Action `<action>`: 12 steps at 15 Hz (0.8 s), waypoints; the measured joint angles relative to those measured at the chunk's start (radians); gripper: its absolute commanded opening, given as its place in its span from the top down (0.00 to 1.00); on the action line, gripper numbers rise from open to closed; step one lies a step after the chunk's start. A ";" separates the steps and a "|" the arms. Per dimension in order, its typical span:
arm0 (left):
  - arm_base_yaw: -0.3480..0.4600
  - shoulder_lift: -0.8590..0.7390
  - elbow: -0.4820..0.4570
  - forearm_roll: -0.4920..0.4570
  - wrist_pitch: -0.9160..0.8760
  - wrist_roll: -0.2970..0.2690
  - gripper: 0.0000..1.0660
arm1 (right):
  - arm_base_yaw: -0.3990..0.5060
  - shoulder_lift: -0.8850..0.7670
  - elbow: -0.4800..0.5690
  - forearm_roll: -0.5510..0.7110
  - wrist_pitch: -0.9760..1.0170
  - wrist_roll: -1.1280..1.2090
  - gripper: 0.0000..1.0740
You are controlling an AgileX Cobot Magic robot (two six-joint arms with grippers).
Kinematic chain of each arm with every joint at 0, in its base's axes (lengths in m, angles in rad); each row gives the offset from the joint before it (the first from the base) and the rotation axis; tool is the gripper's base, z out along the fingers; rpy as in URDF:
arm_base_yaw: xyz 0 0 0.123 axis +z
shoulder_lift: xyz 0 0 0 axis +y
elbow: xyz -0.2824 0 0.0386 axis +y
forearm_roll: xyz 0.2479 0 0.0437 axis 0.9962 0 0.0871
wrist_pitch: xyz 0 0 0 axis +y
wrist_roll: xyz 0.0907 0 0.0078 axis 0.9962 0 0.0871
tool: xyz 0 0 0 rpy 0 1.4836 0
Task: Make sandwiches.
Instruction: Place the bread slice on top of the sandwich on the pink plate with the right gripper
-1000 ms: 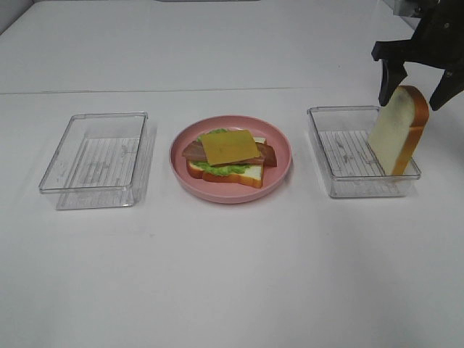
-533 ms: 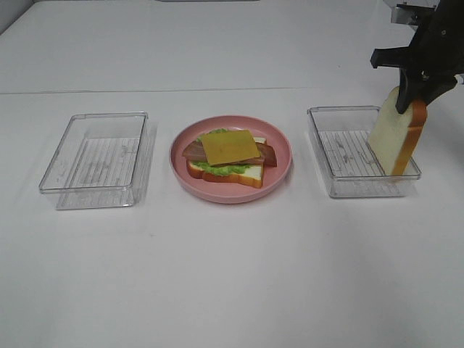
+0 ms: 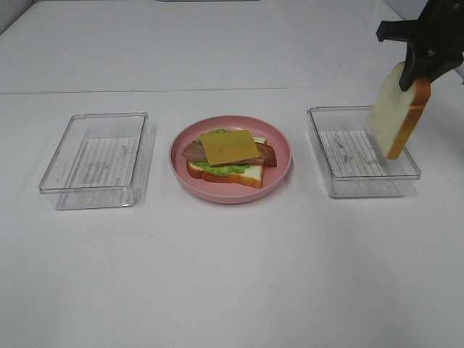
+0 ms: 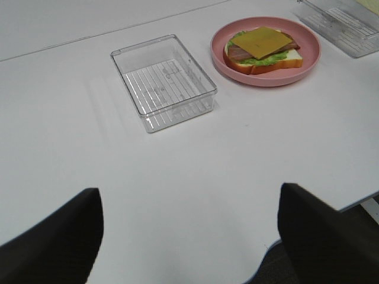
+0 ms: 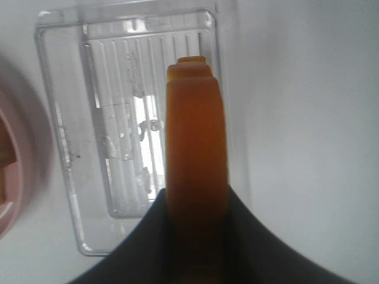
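No text, label, brand, number or sign can be read in any view. The trays, the plate and the counter are all plain.

We see a matte black right gripper with angular, tapering fingers. The left gripper shows two broad black rounded fingers.

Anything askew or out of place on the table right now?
Nothing stands out. The open sandwich sits neatly on the pink plate, cheese on top. Both clear trays sit flat. The right hand holds the second bread slice on edge, tilted, above the right tray.
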 measured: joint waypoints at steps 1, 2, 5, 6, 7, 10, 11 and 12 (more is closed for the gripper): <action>0.000 0.000 0.000 0.000 0.000 0.000 0.28 | 0.000 -0.021 0.000 0.040 0.000 -0.008 1.00; 0.000 0.000 0.000 0.000 0.000 0.000 0.28 | 0.000 -0.044 0.000 0.090 0.000 -0.024 1.00; 0.000 0.000 0.000 0.000 0.000 0.000 0.28 | 0.000 -0.080 0.000 0.291 0.000 -0.064 1.00; 0.000 0.000 0.000 0.000 0.000 0.000 0.28 | 0.014 -0.085 0.000 0.370 0.000 -0.080 1.00; 0.000 0.000 0.000 0.000 0.000 0.000 0.28 | 0.040 -0.085 0.000 0.388 0.000 -0.085 1.00; 0.000 0.000 0.000 0.000 0.000 0.000 0.28 | 0.134 -0.085 0.006 0.440 0.000 -0.086 1.00; 0.000 0.000 0.000 0.000 0.000 0.000 0.28 | 0.170 -0.085 0.016 0.478 -0.002 -0.087 1.00; 0.000 0.000 0.000 0.000 0.000 0.000 0.28 | 0.205 -0.085 0.033 0.521 -0.024 -0.090 1.00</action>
